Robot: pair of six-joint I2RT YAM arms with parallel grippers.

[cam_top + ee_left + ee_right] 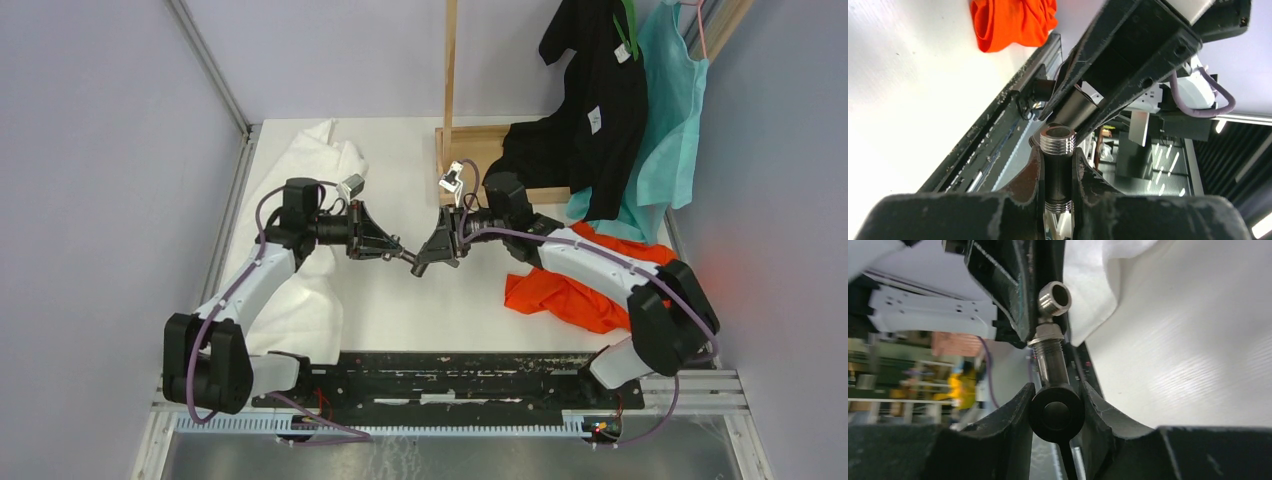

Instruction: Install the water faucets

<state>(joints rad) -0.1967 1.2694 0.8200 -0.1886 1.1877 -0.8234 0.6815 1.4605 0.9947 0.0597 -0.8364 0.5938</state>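
Metal body (1058, 167) sits clamped in the left claw (398, 253); right claw (428, 262) clamps the stem (1052, 371); both parts meet above the table (400, 310), aligned, I judge, for screwing together.

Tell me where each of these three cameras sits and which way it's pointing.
Top external: above and behind the arm bases, looking down on the table; both whole arms show, left gripper facing right gripper.
Left wrist: on the left arm, looking along its own fingers, clamped on the threaded faucet part, toward the right gripper.
Right wrist: on the right arm, looking past its own fingers, clamped on the dark faucet part, toward the left gripper.
Shared: both wrist views show both faucet parts.
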